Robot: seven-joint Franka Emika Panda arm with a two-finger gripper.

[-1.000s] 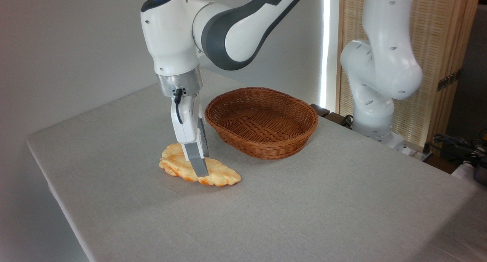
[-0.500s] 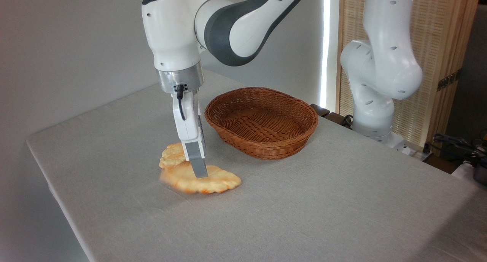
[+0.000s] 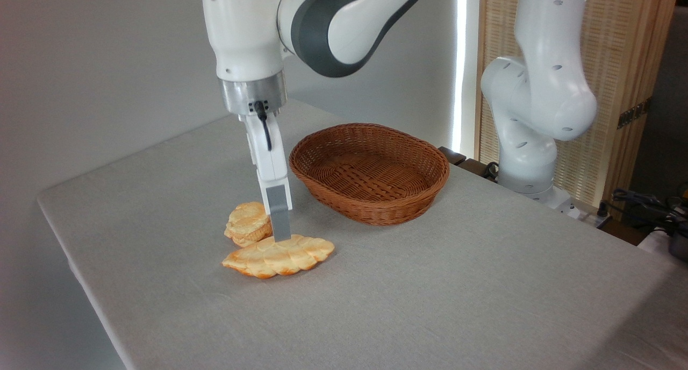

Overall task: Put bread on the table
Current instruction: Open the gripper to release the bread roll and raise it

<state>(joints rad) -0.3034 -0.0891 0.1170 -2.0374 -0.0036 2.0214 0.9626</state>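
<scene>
Grey table (image 3: 457, 284), loaf (image 3: 279, 256), bun (image 3: 247, 225) part-hidden behind end effector (image 3: 279, 231)

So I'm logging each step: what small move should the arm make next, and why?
Probably lift the claw straight up and clear. The long ridged golden loaf and the small round layered bun both lie on the light grey cloth table, and the brown wicker basket looks empty.
</scene>
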